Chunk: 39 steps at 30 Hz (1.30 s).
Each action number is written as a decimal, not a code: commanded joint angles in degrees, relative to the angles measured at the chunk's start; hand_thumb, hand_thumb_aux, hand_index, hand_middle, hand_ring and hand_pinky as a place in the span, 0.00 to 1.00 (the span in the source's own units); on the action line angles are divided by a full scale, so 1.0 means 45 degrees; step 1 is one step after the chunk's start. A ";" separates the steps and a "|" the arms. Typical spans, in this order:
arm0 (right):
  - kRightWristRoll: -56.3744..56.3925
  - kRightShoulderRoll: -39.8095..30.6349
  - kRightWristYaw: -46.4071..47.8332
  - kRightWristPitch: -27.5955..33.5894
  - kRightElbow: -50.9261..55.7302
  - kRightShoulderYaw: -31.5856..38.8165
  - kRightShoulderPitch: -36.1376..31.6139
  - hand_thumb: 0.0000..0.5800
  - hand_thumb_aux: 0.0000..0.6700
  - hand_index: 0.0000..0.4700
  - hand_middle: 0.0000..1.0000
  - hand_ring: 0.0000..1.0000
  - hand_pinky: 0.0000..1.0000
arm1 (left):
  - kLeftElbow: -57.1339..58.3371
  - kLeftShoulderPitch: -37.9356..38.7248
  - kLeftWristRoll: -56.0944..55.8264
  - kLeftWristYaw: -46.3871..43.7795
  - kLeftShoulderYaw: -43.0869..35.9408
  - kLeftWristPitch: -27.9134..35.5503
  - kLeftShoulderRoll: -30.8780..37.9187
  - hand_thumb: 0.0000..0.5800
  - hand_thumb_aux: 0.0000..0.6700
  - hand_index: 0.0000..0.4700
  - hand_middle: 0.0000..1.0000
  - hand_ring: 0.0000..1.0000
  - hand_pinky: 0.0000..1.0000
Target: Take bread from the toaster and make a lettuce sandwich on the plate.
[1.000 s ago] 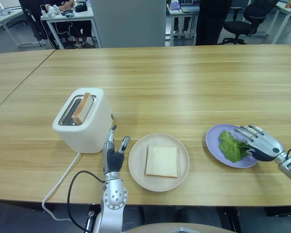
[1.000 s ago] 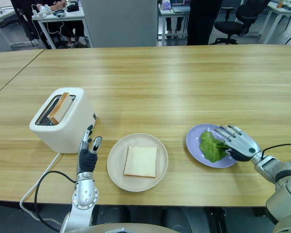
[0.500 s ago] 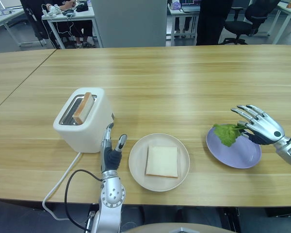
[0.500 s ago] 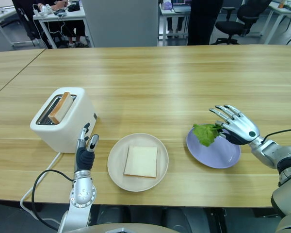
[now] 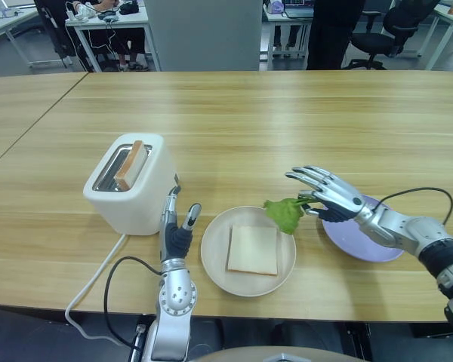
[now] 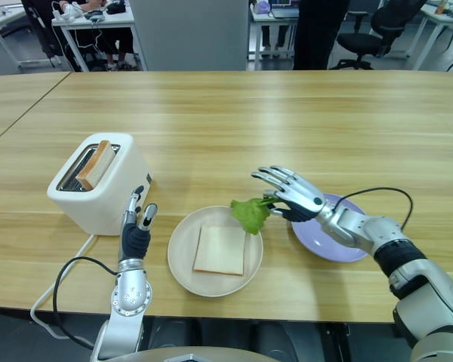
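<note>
Two hands on show, and the right hand is where the action is: its upper fingers fan out straight and spread, while the lettuce is pinched underneath at the fingertips, so the grip is light but closed on the leaf. The palm faces down, and the forearm stretches in from the right, crossing over the purple plate. The hand points toward the robot's left, raised off the table. The lettuce dangles over the right rim of the cream plate, just above the far right corner of the bread slice lying flat in the middle of that plate; whether leaf and bread touch is not clear. Over to the left hand: it stands upright with fingers extended, holding nothing, wrist low at the table's near edge. It is parked between the toaster and the cream plate, just beside the toaster's near right corner. Up in the toaster's slot, a second slice sticks out, browned crust showing.
</note>
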 commanded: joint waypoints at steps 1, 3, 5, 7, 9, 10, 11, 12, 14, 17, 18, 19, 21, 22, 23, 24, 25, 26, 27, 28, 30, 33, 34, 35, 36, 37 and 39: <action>0.0229 0.0708 0.1433 0.0140 -0.0855 -0.0167 0.0489 1.00 1.00 0.98 0.00 0.00 0.00 | 0.0403 -0.0160 -0.0143 -0.0144 -0.0008 0.0103 0.0067 0.00 0.00 0.00 0.09 0.09 0.09; 0.0192 0.0985 0.1836 0.0182 -0.1031 -0.0264 0.0680 1.00 1.00 0.98 0.00 0.00 0.00 | 0.0464 -0.0220 -0.0140 -0.0174 -0.0048 0.0099 0.0080 0.00 0.00 0.00 0.09 0.09 0.09; 0.0049 0.1162 0.2159 0.0170 -0.1033 -0.0219 0.0842 1.00 1.00 0.98 0.00 0.00 0.00 | 0.0448 -0.0179 -0.0141 -0.0189 -0.0053 0.0080 0.0080 0.00 0.00 0.00 0.09 0.09 0.09; -0.0127 0.1200 0.2365 0.0137 -0.0911 -0.0148 0.0996 1.00 1.00 0.98 0.00 0.00 0.00 | 0.0392 -0.0096 -0.0155 -0.0185 0.0012 0.0074 0.0078 0.00 0.00 0.00 0.09 0.09 0.09; -0.0327 0.1179 0.2479 0.0118 -0.0931 -0.0133 0.1149 1.00 1.00 0.98 0.00 0.00 0.00 | 0.0400 -0.0062 -0.0172 -0.0176 0.0056 0.0057 0.0083 0.00 0.00 0.00 0.09 0.09 0.09; -0.0358 0.1176 0.2563 0.0074 -0.0964 -0.0148 0.1226 1.00 1.00 0.98 0.00 0.00 0.00 | 0.0395 -0.0045 -0.0169 -0.0164 0.0053 0.0058 0.0073 0.00 0.00 0.00 0.09 0.09 0.09; -0.0426 0.1173 0.2627 0.0060 -0.0984 -0.0133 0.1286 1.00 1.00 0.98 0.00 0.00 0.00 | 0.0390 -0.0034 -0.0165 -0.0157 0.0045 0.0062 0.0065 0.00 0.00 0.00 0.09 0.09 0.09; -0.0505 0.1190 0.2666 0.0077 -0.0948 -0.0105 0.1331 1.00 1.00 0.98 0.00 0.00 0.00 | 0.0388 -0.0030 -0.0171 -0.0153 0.0041 0.0060 0.0056 0.00 0.00 0.00 0.09 0.09 0.09; -0.0667 0.1251 0.2734 0.0075 -0.0776 -0.0042 0.1350 1.00 1.00 0.98 0.00 0.00 0.00 | 0.0402 -0.0004 -0.0171 -0.0130 0.0029 0.0049 0.0036 0.00 0.00 0.00 0.08 0.08 0.08; -0.0856 0.1344 0.2798 0.0044 -0.0630 -0.0013 0.1337 1.00 1.00 0.98 0.00 0.00 0.00 | 0.0393 0.0058 -0.0166 -0.0103 0.0023 0.0039 0.0017 0.00 0.00 0.00 0.09 0.09 0.09; -0.0861 0.1371 0.2823 0.0030 -0.0649 -0.0027 0.1353 1.00 1.00 0.98 0.00 0.00 0.00 | 0.0396 0.0058 -0.0171 -0.0103 0.0029 0.0038 0.0013 0.00 0.00 0.00 0.09 0.09 0.09; -0.0858 0.1397 0.2868 0.0016 -0.0705 -0.0039 0.1382 1.00 1.00 0.98 0.00 0.00 0.00 | 0.0400 0.0056 -0.0172 -0.0104 0.0033 0.0041 0.0010 0.00 0.00 0.00 0.09 0.09 0.09; -0.0888 0.1418 0.2859 -0.0007 -0.0867 -0.0076 0.1457 1.00 1.00 0.98 0.00 0.00 0.00 | 0.0408 0.0054 -0.0176 -0.0102 0.0035 0.0044 0.0001 0.00 0.00 0.00 0.09 0.09 0.09; -0.0886 0.1422 0.2868 -0.0004 -0.0948 -0.0100 0.1503 0.00 0.00 0.00 0.00 0.00 0.00 | 0.0451 0.0025 -0.0180 -0.0106 0.0029 0.0036 0.0004 0.00 0.00 0.00 0.09 0.09 0.09; -0.0916 0.1411 0.2853 -0.0004 -0.1047 -0.0113 0.1541 0.00 0.00 0.00 0.00 0.00 0.00 | 0.0486 0.0003 -0.0177 -0.0106 0.0016 0.0031 0.0001 0.00 0.00 0.00 0.09 0.09 0.09; -0.0923 0.1400 0.2836 -0.0013 -0.1137 -0.0136 0.1574 0.00 0.00 0.00 0.00 0.00 0.00 | 0.0508 -0.0012 -0.0183 -0.0109 0.0008 0.0025 -0.0003 0.00 0.00 0.00 0.08 0.08 0.08; -0.0913 0.1395 0.2856 -0.0013 -0.1199 -0.0158 0.1595 0.00 0.00 0.00 0.00 0.00 0.00 | 0.0520 -0.0018 -0.0186 -0.0110 0.0002 0.0022 -0.0006 0.00 0.00 0.00 0.08 0.08 0.08; -0.0894 0.1408 0.2885 -0.0007 -0.1225 -0.0180 0.1597 0.00 0.00 0.00 0.00 0.00 0.00 | 0.0558 -0.0043 -0.0187 -0.0107 0.0001 0.0015 -0.0004 0.00 0.00 0.00 0.08 0.08 0.08; -0.0854 0.1427 0.2917 -0.0004 -0.1262 -0.0215 0.1602 0.00 0.00 0.00 0.00 0.00 0.00 | 0.0589 -0.0062 -0.0188 -0.0105 -0.0002 0.0008 -0.0004 0.00 0.00 0.00 0.09 0.09 0.09; -0.0819 0.1447 0.2959 0.0008 -0.1304 -0.0250 0.1616 0.00 0.00 0.00 0.00 0.00 0.00 | 0.0635 -0.0098 -0.0189 -0.0108 -0.0006 -0.0001 -0.0001 0.00 0.00 0.00 0.09 0.09 0.09; -0.0833 0.1443 0.3012 0.0005 -0.1509 -0.0278 0.1694 0.00 0.00 0.00 0.00 0.00 0.00 | 0.0669 -0.0130 -0.0161 -0.0111 -0.0059 -0.0006 -0.0017 0.00 0.00 0.00 0.09 0.09 0.09; -0.0853 0.1428 0.3095 0.0035 -0.1689 -0.0349 0.1755 0.00 0.00 0.00 0.00 0.00 0.00 | 0.0692 -0.0163 -0.0157 -0.0134 -0.0079 -0.0016 -0.0009 0.00 0.00 0.00 0.08 0.08 0.08; -0.0827 0.1425 0.3116 0.0063 -0.1708 -0.0408 0.1742 0.00 0.00 0.00 0.00 0.00 0.00 | 0.0700 -0.0170 -0.0161 -0.0135 -0.0075 -0.0018 -0.0006 0.00 0.00 0.00 0.08 0.08 0.08; -0.0850 0.1413 0.3129 0.0110 -0.1712 -0.0447 0.1717 0.00 0.00 0.00 0.00 0.00 0.00 | 0.0700 -0.0168 -0.0157 -0.0137 -0.0077 -0.0018 0.0000 0.00 0.00 0.00 0.09 0.09 0.09; -0.0858 0.1403 0.3122 0.0137 -0.1657 -0.0488 0.1677 0.00 0.00 0.00 0.00 0.00 0.00 | 0.0688 -0.0161 -0.0160 -0.0144 -0.0076 -0.0021 0.0007 0.00 0.00 0.00 0.09 0.09 0.09; -0.0932 0.1369 0.3112 0.0211 -0.1586 -0.0507 0.1637 0.00 0.00 0.00 0.00 0.00 0.00 | 0.0650 -0.0142 -0.0144 -0.0155 -0.0090 -0.0011 0.0011 0.00 0.00 0.00 0.09 0.09 0.09; -0.1039 0.1232 0.3102 0.0414 -0.1493 -0.0612 0.1579 0.00 0.00 0.00 0.00 0.00 0.00 | 0.0425 -0.0080 -0.0016 -0.0221 -0.0141 0.0047 0.0071 0.00 0.00 0.00 0.09 0.09 0.09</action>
